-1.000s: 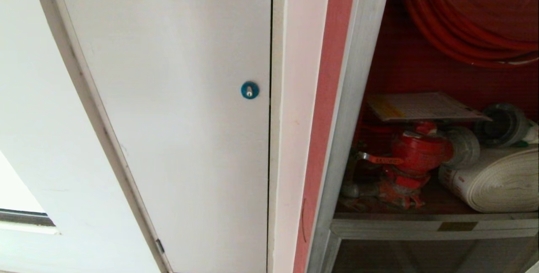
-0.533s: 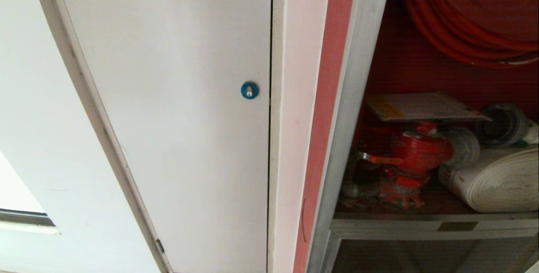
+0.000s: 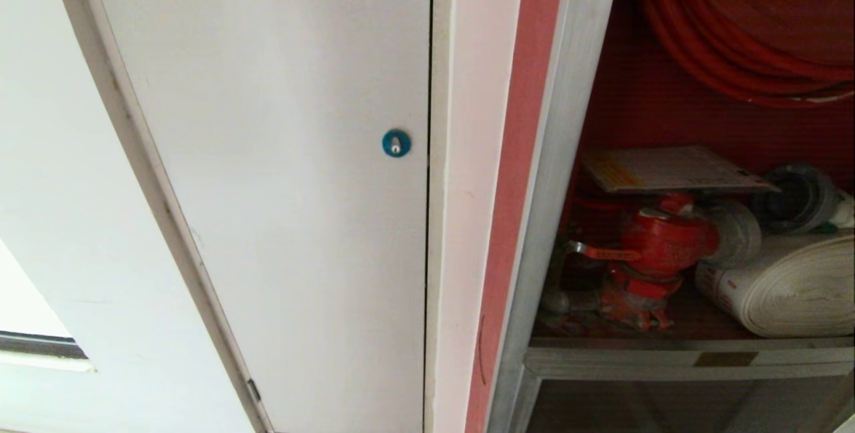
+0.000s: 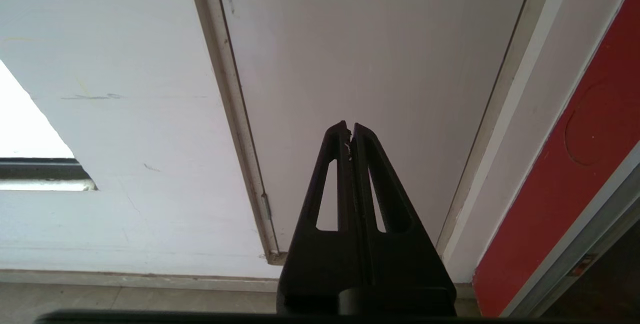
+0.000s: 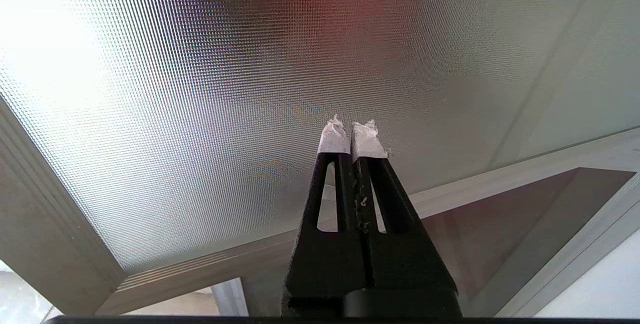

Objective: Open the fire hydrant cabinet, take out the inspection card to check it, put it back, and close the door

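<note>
The fire hydrant cabinet stands open, the inspection card lying flat atop the red valve. Both the left gripper and right gripper have empty jaws pressed together, so the working one should spread them and approach the card's near edge level.

Brushed metal cabinet frame; door glass (dimpled texture).

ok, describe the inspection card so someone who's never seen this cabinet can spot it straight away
Look into the open fire hydrant cabinet, the silver-framed recess with a red interior right of the white panel. Below the red hose reel, the inspection card lies flat on top of the red valve. It is the only thin whitish sheet, with a printed table and a yellow-orange band.
</note>
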`<state>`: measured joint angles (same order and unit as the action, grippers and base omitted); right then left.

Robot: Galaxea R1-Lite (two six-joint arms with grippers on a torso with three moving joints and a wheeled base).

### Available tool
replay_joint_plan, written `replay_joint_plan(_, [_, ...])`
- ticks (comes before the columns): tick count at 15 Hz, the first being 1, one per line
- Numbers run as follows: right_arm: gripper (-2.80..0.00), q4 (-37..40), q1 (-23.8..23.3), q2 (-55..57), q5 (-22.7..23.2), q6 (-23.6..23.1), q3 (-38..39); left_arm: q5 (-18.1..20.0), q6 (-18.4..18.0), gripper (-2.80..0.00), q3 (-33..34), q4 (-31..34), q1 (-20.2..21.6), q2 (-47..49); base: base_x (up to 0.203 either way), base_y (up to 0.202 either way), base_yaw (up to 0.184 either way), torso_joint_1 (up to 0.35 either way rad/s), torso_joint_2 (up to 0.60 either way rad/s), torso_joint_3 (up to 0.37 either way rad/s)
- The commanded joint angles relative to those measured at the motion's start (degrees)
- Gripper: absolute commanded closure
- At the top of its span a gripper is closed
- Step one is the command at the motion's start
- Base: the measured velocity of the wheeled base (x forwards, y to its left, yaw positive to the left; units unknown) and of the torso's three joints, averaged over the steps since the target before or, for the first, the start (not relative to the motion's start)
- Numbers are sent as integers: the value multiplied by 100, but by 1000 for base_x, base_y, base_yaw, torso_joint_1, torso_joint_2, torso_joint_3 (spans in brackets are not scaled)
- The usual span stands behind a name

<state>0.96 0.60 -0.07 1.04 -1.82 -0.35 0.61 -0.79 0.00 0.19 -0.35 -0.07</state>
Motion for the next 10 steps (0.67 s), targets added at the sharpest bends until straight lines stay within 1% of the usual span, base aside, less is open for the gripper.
replay_joint_plan(1, [0,0,2,7,2,-3,0,1,0,0,0,-2,0,7,0,0,0,0,0,0])
replay_joint_plan(10, [0,0,2,7,2,-3,0,1,0,0,0,-2,-3,7,0,0,0,0,0,0])
